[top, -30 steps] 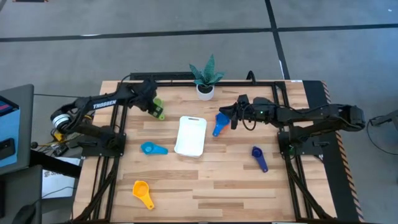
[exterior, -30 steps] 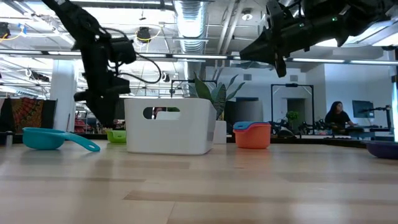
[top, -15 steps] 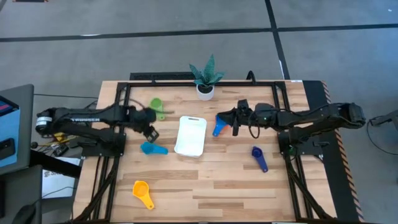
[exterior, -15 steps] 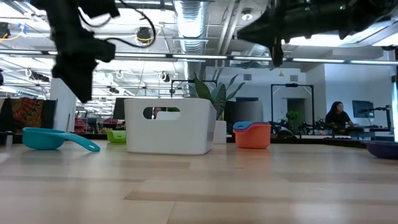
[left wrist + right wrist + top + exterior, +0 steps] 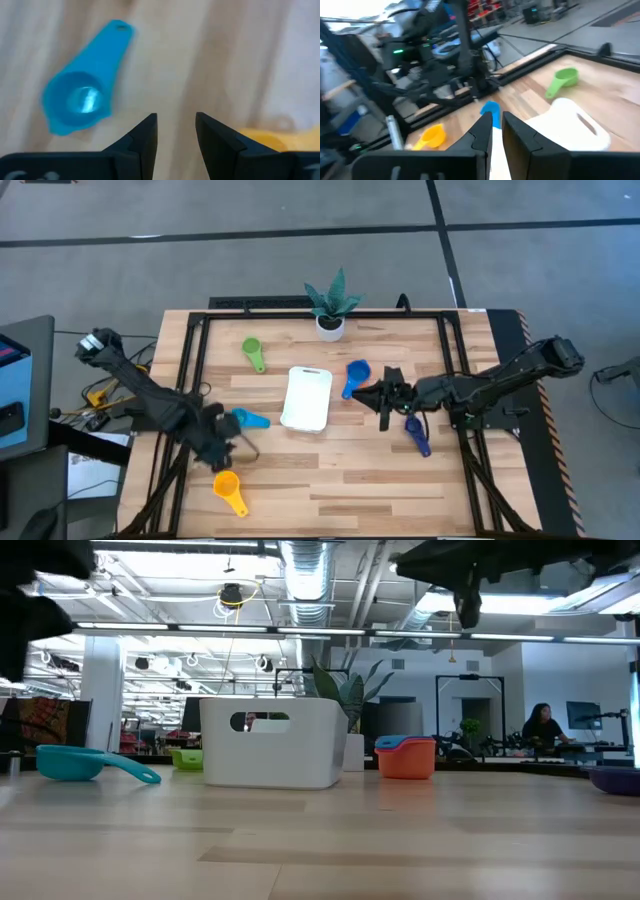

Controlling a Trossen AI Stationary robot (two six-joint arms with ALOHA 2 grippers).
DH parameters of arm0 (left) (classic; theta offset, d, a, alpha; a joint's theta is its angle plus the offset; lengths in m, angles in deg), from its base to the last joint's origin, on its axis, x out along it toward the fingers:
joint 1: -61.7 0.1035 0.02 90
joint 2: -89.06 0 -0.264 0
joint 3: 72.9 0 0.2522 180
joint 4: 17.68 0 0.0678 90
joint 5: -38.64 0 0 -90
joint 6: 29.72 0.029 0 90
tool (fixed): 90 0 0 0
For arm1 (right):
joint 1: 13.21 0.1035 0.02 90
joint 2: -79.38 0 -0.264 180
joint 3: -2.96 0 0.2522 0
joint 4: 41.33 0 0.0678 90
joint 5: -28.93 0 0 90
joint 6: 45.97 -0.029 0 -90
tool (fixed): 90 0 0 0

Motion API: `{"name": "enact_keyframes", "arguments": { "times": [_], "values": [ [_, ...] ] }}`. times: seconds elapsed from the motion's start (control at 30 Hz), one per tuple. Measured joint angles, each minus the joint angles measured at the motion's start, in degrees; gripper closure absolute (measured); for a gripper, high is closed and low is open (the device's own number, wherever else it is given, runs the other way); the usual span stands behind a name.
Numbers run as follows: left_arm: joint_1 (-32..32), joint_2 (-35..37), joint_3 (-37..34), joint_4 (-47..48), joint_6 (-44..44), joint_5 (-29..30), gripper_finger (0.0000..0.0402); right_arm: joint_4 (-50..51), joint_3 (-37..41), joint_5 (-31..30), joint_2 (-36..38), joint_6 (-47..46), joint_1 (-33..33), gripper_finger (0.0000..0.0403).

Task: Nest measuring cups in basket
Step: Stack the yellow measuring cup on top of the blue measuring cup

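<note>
Hovering above the near-left part of the table (image 5: 340, 480), the left gripper (image 5: 222, 448) sits between the light blue cup (image 5: 245, 419) and the yellow cup (image 5: 229, 491); its wrist view shows both fingers (image 5: 145, 135) apart with bare wood in the gap, the light blue cup (image 5: 82, 97) off to one side and the rim of the yellow cup (image 5: 270, 136) at the other. The right gripper (image 5: 384, 395) hangs over the table just right of the basket (image 5: 307, 398), between the blue cup (image 5: 353, 377) and the navy cup (image 5: 416, 432), touching neither. From its wrist camera the fingers (image 5: 484, 131) stand only slightly apart, with nothing seen clamped between them, and point across the basket (image 5: 570, 125) toward the green cup (image 5: 561, 80), light blue cup (image 5: 490, 108) and yellow cup (image 5: 431, 136). The basket stands mid-table and looks empty from above. Near the far edge the green cup (image 5: 252, 352) lies left of a potted plant (image 5: 331, 302). In the low view the basket (image 5: 272, 740) stands with the light blue cup (image 5: 85, 763) to its left, the green cup (image 5: 187, 757) behind, and an orange cup (image 5: 405, 757) holding another cup to its right.
</note>
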Motion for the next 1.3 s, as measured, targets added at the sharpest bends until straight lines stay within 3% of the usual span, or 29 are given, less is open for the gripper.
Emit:
{"name": "enact_keyframes", "arguments": {
  "times": [0.1, 0.2, 0.5, 0.67, 0.87, 1.0, 1.3],
  "values": [
    [-5.0, -2.8, 0.0, -4.0, 0.4, 0.2, 0.0281, 1.7, 0.0, -5.3, -0.4, -0.7, 3.0, 0.0335],
    [-7.5, -5.6, 0.0, -7.7, 0.3, -1.5, 0.0281, 2.1, 0.0, -6.6, -0.3, -0.9, 5.0, 0.0335],
    [-8.8, -14.1, 0.0, -9.2, -4.7, -11.6, 0.0281, 2.3, 0.0, -7.8, -0.4, -0.9, 5.7, 0.0335],
    [-8.8, -16.8, 0.0, -9.2, -4.4, -13.5, 0.0282, 2.2, 0.0, -7.7, -0.2, -1.0, 4.4, 0.0335],
    [-8.7, -17.2, 0.3, -8.8, -0.1, -14.6, 0.0331, 2.2, 0.0, -7.5, -0.2, -1.0, 3.6, 0.0335],
    [-7.8, -17.2, 2.7, -6.1, 3.6, -14.6, 0.0385, 2.2, 0.0, -7.4, -0.2, -1.0, 3.6, 0.0335],
    [-3.8, -17.2, 14.9, 4.0, 18.4, -3.6, 0.0393, 2.3, 0.0, -6.0, -4.1, -5.8, 3.8, 0.0335]
  ]
}}
